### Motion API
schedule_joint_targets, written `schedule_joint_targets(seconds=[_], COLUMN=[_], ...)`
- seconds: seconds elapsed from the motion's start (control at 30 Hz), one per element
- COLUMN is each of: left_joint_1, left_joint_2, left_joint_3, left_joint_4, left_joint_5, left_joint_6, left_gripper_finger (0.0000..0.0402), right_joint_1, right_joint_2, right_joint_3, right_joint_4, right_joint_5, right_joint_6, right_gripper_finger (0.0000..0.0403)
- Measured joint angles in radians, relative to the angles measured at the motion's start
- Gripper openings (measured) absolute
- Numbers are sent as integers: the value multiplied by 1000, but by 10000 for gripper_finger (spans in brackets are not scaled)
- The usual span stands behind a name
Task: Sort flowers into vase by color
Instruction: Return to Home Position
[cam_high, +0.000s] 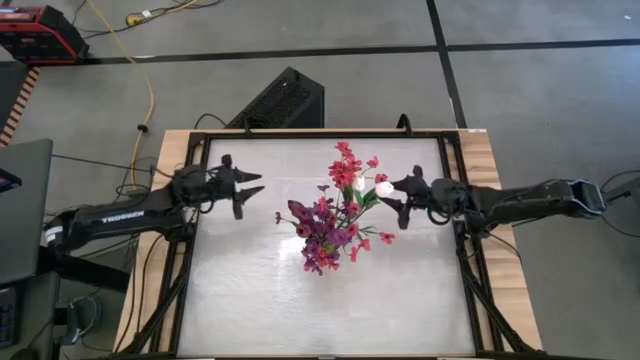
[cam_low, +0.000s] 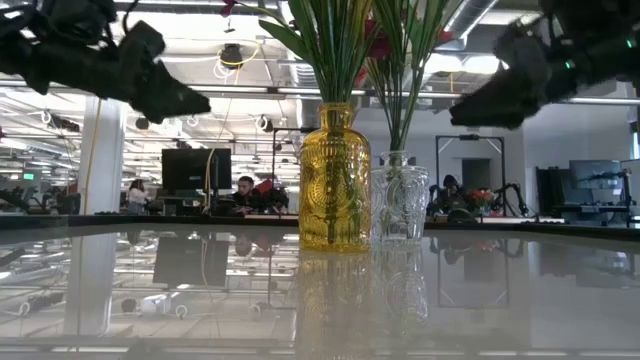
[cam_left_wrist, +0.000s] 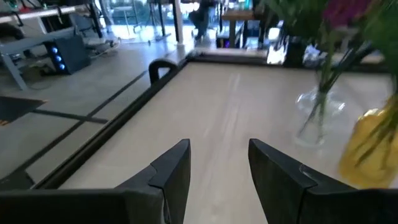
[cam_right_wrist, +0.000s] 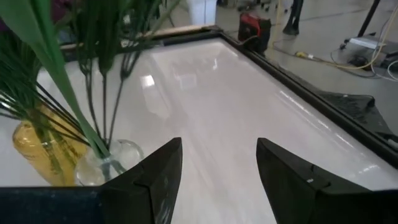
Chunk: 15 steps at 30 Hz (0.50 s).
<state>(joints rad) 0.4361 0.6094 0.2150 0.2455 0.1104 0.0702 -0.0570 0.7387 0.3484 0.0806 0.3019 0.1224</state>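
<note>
Two vases stand upright on their bases at the table's middle: a yellow glass vase (cam_low: 335, 180) and a clear glass vase (cam_low: 398, 200). Purple blossoms (cam_high: 318, 232) and red-pink blossoms (cam_high: 348, 172) spread above them, with a white bud (cam_high: 384, 188) beside the red ones; green stems stick down into the vases. My left gripper (cam_high: 250, 190) hovers open to the left of the flowers, raised above the table. My right gripper (cam_high: 400, 195) hovers open just right of the flowers, near the white bud. Both hold nothing.
The white table top (cam_high: 250, 290) is bounded by a dark frame (cam_high: 470, 270) with a wooden border. A black box (cam_high: 285, 98) and cables lie on the floor beyond the far edge. People and desks show in the room behind, in the low view.
</note>
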Motion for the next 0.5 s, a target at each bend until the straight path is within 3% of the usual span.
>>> schedule_joint_targets(seconds=[0.13, 0.33, 0.5], left_joint_1=[-21, -63, -70], left_joint_2=[-110, -228, -287], left_joint_3=[-28, -181, -197], left_joint_4=[4, 182, 133], left_joint_5=[-13, -90, -149], left_joint_6=[-77, -201, -236], left_gripper_finger=[151, 151, 151], right_joint_1=[-15, -19, -19], right_joint_2=[-40, -46, -46], right_joint_3=[-123, -273, -338], right_joint_4=[171, 417, 502], right_joint_5=[-5, -13, -17], right_joint_6=[8, -8, -18], right_gripper_finger=[232, 226, 162])
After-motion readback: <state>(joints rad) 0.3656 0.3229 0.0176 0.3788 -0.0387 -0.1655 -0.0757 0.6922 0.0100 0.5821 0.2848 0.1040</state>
